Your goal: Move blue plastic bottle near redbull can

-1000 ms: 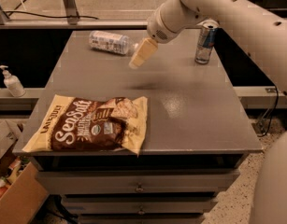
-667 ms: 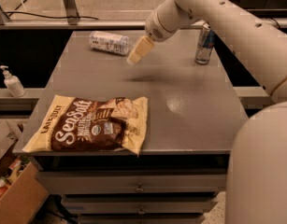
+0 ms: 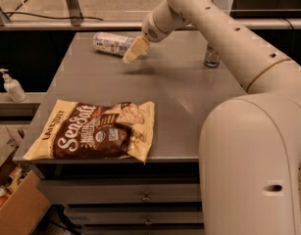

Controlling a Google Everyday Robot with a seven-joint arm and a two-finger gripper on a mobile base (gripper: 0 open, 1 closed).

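The blue plastic bottle (image 3: 113, 43) lies on its side at the far left of the grey table (image 3: 189, 97), its pale printed label facing up. The gripper (image 3: 133, 51) hangs just to the right of the bottle's near end, a little above the tabletop, close to the bottle but holding nothing that I can see. The redbull can (image 3: 212, 58) stands upright at the far right of the table; the arm covers its upper part, so only its lower body shows.
A brown and cream Sea Salt chip bag (image 3: 93, 130) lies flat at the front left of the table. A white pump dispenser (image 3: 12, 86) stands on a shelf to the left. A cardboard box (image 3: 15, 209) sits on the floor at lower left. Drawers are below the tabletop.
The arm has swung left and toward the far edge, bringing the gripper closer to the bottle. The arm now covers most of the can. Bottle, can and bag have not moved.
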